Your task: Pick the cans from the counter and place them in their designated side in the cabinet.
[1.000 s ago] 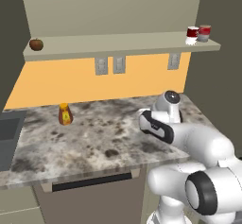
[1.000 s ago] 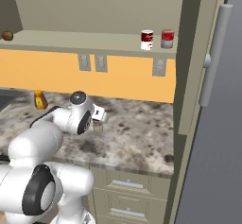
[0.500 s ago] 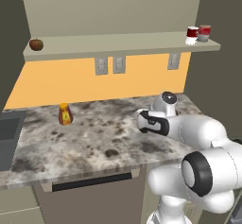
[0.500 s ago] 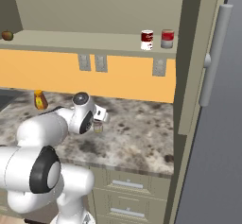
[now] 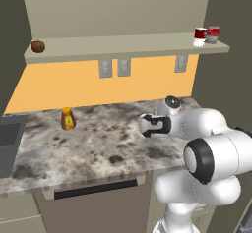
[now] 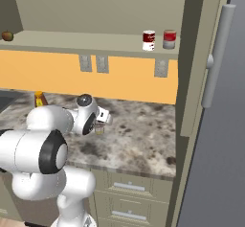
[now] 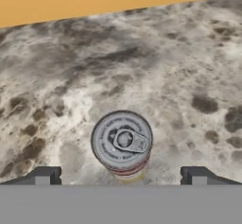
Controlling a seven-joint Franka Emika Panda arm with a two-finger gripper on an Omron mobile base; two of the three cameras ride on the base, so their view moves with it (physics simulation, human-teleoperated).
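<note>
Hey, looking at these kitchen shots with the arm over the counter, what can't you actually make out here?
- Silver can on the counter: hand view looks down on its lid, so its label is hidden.
- Same can, right base view: mostly behind the gripper, too small to read.
- Two shelf cans: labels too small to read.
- Round brown thing at the shelf's left end: too small to identify.

Even, soft, sharp rendered light.

1. can (image 6: 99, 129) on counter (image 6: 143, 135): mostly behind the hand in right base view; label unreadable
2. fingertips (image 7: 42, 176): bases hidden behind grey gripper body in hand view
3. sink (image 5: 7, 141): cut by left edge
4. shelf cans (image 5: 205, 35): labels too small to read
</note>
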